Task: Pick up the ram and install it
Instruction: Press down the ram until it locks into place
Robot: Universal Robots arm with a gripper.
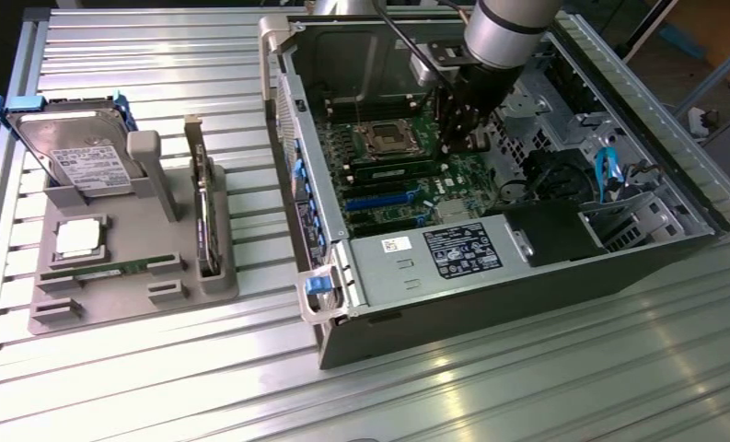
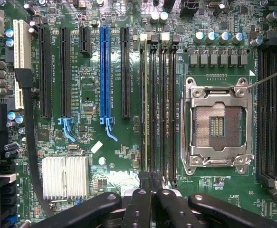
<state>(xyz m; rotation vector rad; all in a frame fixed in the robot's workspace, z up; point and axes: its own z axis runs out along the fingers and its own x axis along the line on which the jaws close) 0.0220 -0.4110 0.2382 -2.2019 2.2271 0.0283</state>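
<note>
1. Gripper [image 2: 151,183]: its dark fingers are seen pressed together with no gap between the tips, and nothing is seen clasped between them. In the exterior view the gripper [image 1: 459,145] is reached down into the open computer case [image 1: 488,304] from the upper right of the frame, beside the memory slots.
2. Ram [image 2: 148,114]: a thin green stick is seated edge-up in one of the four parallel memory slots next to the processor socket [image 2: 217,124]. The closed fingertips are placed over one end of it; whether they are touching it cannot be told. In the exterior view the ram [image 1: 396,171] is seen lying across the board just below the socket [image 1: 381,138].
3. Second ram stick [image 1: 107,269]: held standing on its long edge in the grey tray [image 1: 132,308] at the lower left of the exterior view, well apart from the case.
4. Tray contents, further: a hard drive [image 1: 76,152] stood upright at the tray's back, a square silver processor chip [image 1: 80,237] laid flat below it, and a dark expansion card [image 1: 202,207] stood on edge along the tray's right side.
5. Board details in the wrist view: a blue expansion slot [image 2: 105,71] set among black ones, and a finned silver heat sink [image 2: 64,176].
6. Support: tray and case are set on a ribbed metal table [image 1: 525,387].
</note>
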